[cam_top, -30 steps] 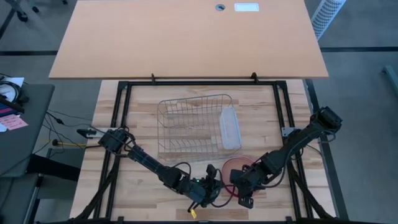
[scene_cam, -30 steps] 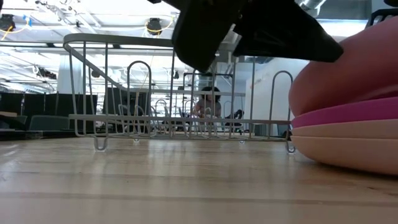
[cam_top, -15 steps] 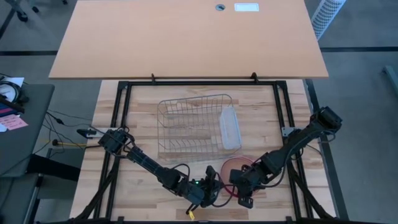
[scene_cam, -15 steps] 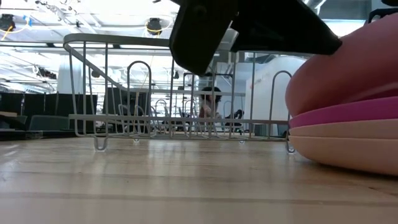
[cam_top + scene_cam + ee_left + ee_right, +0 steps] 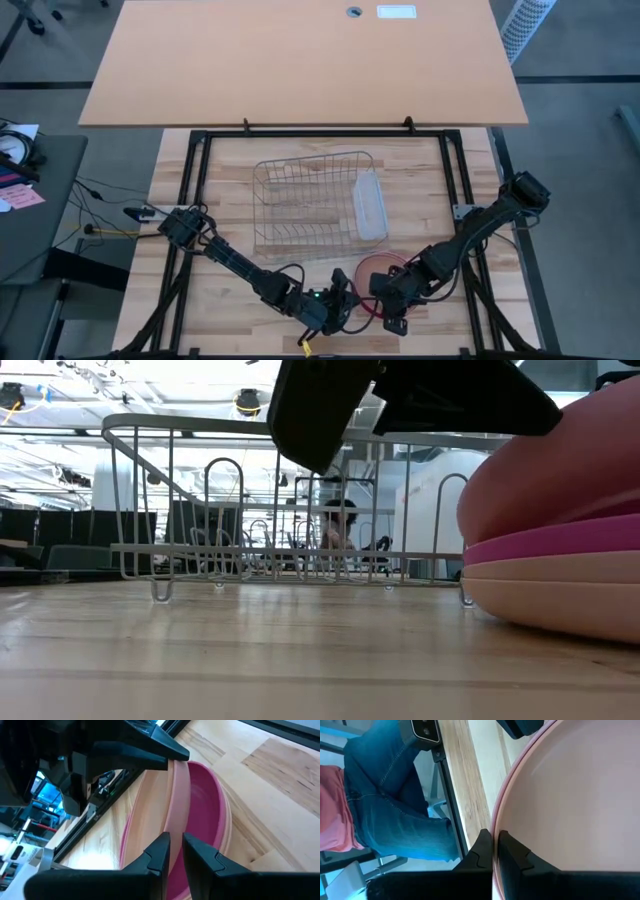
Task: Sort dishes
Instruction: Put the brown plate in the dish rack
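The plates (image 5: 560, 570) lie stacked at the near edge of the worktop (image 5: 420, 200), in front of the wire rack (image 5: 305, 205). They look light, stiff and smooth, so I think the thin rim is the only good place to take one. Both grippers do so: the left fingers (image 5: 160, 852) are nearly closed on the rim of the tilted top pink plate (image 5: 177, 805), and the right fingers (image 5: 485, 847) pinch its rim too.
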